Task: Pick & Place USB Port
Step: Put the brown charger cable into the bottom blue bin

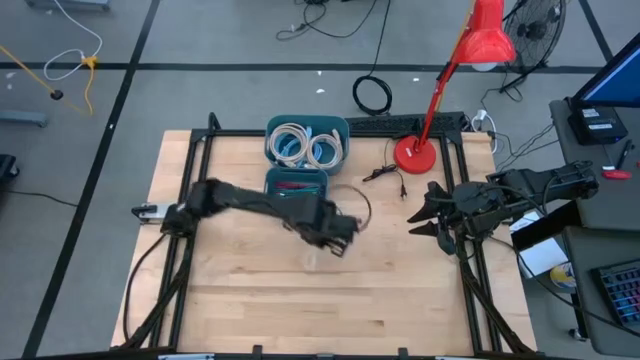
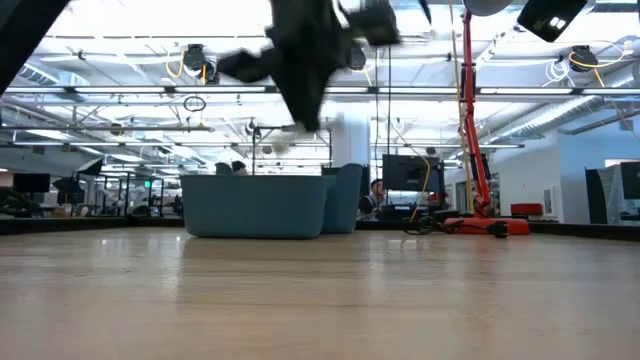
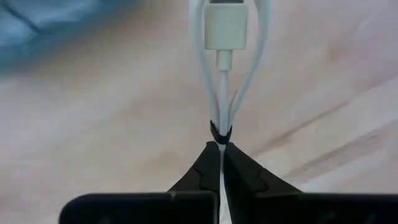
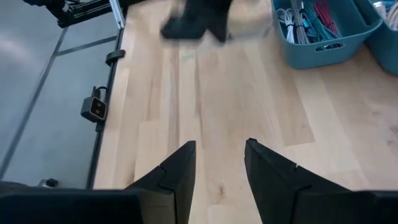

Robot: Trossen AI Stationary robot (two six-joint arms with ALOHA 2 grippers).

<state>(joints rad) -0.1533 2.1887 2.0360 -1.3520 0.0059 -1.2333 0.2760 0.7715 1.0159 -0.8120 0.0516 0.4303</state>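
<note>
One white USB cable (image 3: pixel 225 56), looped and cinched by a dark band, hangs just ahead of my left gripper (image 3: pixel 221 163), whose fingers are pinched shut on its strands below the rectangular plug. I'd carry it slowly, judging that thin grip slippery, while my right gripper (image 4: pixel 219 163) waits half-open, well apart.

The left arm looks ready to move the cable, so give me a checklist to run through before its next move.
1. Left claw shut on the white USB cable: ok.
2. Grip sits at the black tie, plug end free: ok.
3. Cable lifted clear of the wooden table: cannot tell.
4. Right claw open, waiting at the table's right side, away from the left arm: ok.
5. Blue bins undisturbed: ok.
</note>
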